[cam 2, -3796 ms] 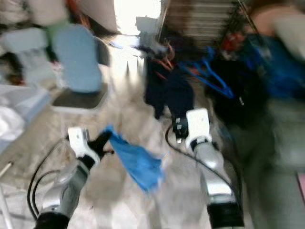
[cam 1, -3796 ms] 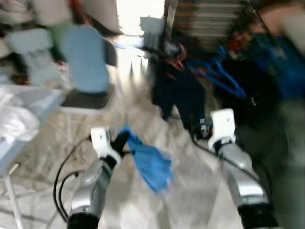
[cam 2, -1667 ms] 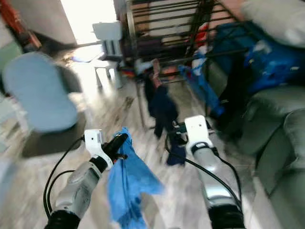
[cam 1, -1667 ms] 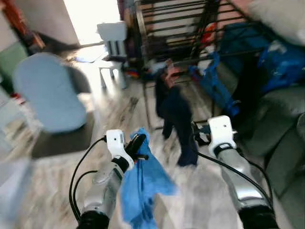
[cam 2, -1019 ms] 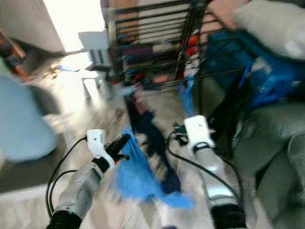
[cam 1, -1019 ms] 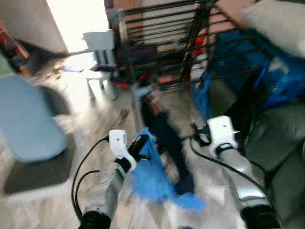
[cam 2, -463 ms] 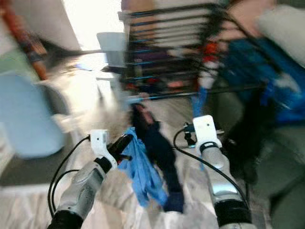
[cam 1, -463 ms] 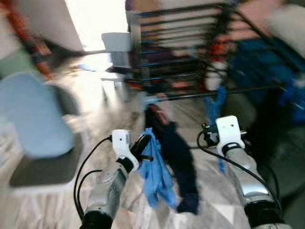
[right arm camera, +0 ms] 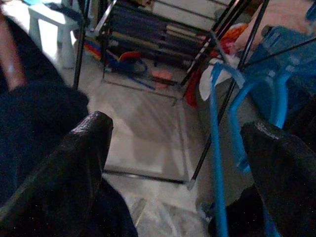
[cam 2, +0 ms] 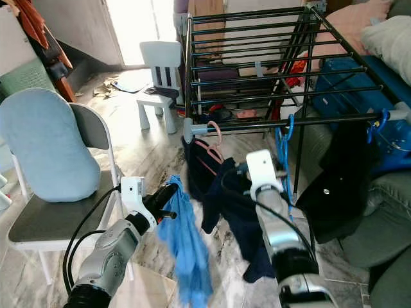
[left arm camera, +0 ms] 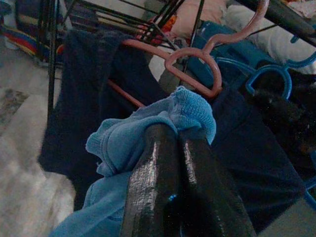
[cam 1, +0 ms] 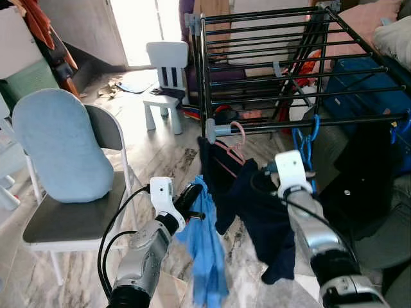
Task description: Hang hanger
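Note:
My left gripper point(cam 1: 192, 196) is shut on the top edge of a light blue cloth point(cam 1: 207, 250), which hangs straight down toward the floor. The left wrist view shows its fingertips point(left arm camera: 173, 136) pinching the folded blue cloth point(left arm camera: 148, 123). Just beyond it a pink hanger point(cam 1: 234, 144) with a navy garment point(cam 1: 257, 205) hangs on the front rail point(cam 1: 321, 122) of a black drying rack. The right gripper point(right arm camera: 177, 143) is open, held up against that navy garment next to blue hangers point(cam 1: 303, 144) on the same rail.
A folding chair with a pale blue cushion point(cam 1: 61, 154) stands at the left. A small white child's chair point(cam 1: 166, 70) sits behind, by the rack. A black garment point(cam 1: 366, 179) hangs at the right over a grey sofa point(cam 1: 392, 244). Marble floor lies below.
The blurred, swinging view has steadied and now faces the rack. The blue cloth has stopped swinging and hangs straight. The right arm has lowered beside the navy garment.

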Motion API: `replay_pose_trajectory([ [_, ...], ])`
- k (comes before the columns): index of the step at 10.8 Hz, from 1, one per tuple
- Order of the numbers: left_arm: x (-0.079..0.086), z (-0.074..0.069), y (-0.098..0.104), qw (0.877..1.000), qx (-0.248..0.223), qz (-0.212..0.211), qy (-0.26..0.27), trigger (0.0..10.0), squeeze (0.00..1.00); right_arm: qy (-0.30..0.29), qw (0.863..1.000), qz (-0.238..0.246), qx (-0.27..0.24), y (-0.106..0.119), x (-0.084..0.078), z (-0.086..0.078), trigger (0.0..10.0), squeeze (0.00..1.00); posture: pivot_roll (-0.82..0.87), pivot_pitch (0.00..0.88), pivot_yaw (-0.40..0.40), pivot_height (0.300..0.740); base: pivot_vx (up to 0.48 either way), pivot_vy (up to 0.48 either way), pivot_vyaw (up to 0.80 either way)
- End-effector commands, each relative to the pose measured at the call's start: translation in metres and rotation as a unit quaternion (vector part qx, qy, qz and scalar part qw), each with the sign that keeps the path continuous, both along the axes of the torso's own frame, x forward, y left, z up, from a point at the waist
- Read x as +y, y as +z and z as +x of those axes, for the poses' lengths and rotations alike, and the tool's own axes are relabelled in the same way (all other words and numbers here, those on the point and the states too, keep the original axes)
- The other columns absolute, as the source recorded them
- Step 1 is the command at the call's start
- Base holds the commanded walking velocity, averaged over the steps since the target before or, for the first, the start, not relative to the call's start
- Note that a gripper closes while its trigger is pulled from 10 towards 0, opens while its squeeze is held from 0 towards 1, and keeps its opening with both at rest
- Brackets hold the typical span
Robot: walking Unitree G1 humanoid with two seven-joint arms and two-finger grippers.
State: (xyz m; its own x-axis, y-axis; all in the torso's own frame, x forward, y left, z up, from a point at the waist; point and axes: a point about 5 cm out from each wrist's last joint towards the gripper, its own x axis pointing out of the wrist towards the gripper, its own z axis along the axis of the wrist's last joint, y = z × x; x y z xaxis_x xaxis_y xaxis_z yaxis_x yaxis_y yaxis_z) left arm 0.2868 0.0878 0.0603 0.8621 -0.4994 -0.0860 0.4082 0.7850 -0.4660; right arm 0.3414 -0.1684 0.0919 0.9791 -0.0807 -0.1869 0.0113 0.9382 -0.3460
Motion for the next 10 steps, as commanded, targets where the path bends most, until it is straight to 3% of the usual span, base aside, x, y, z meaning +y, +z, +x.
replay_pose_trajectory([
  [1,0.001,0.002,0.008,1.000,-0.016,-0.002,-0.005,10.0,0.00,-0.004,1.000,-0.007,-0.013,0.004,0.000,0.003,10.0,0.00,-0.21,0.000,0.087,0.740,0.000,0.000,0.00],
  [6,-0.002,-0.002,0.007,1.000,-0.011,-0.001,-0.019,10.0,0.00,-0.091,0.993,-0.061,-0.046,0.006,-0.031,-0.007,10.0,0.00,-0.22,0.000,0.100,0.740,0.000,0.000,0.00],
  [8,0.001,-0.003,0.007,1.000,-0.010,0.004,-0.021,10.0,0.00,-0.062,0.995,-0.039,-0.074,0.014,-0.031,-0.012,10.0,0.00,-0.21,0.000,0.101,0.740,0.000,0.000,0.00],
  [10,0.005,-0.004,0.005,1.000,-0.001,0.011,-0.017,10.0,0.00,-0.089,0.989,-0.058,-0.103,0.019,-0.049,-0.036,10.0,0.00,-0.22,0.000,0.109,0.740,0.000,0.000,0.00],
])
